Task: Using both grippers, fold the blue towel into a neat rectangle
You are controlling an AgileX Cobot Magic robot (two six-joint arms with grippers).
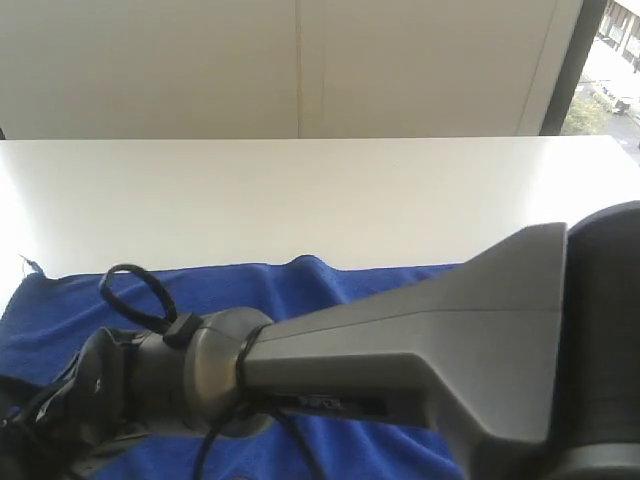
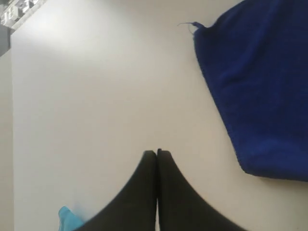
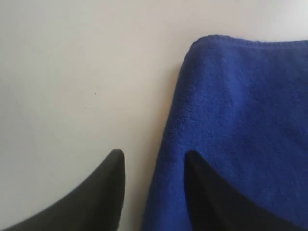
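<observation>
A deep royal-blue, fuzzy microfibre towel lies flat on a plain white tabletop. In the exterior view it fills the lower part of the frame from the left edge to right of centre. Its far edge runs roughly level, with one small raised ripple near the middle. A short dark thread loop sticks out from the towel's far left corner.

A large grey and black robot arm crosses over the towel from the right edge to the lower left, hiding much of the cloth. A black cable loops up from its wrist. The arm's tip at the lower left is dark and blurred, so no fingers can be made out there.

In the right wrist view, the towel shows a rounded corner and a thick, soft edge. The right gripper has its two flat black fingers spread well apart. One is over bare table, the other over the cloth, and the towel's edge lies in the gap. It has hold of nothing.

In the left wrist view, the left gripper has its black fingers pressed together with nothing between them. It sits over bare white table, apart from the towel, whose corner thread is visible. A small turquoise object, only partly seen, lies beside the fingers.

In the exterior view, a cream wall panel spans the top, with a window at the upper right.
</observation>
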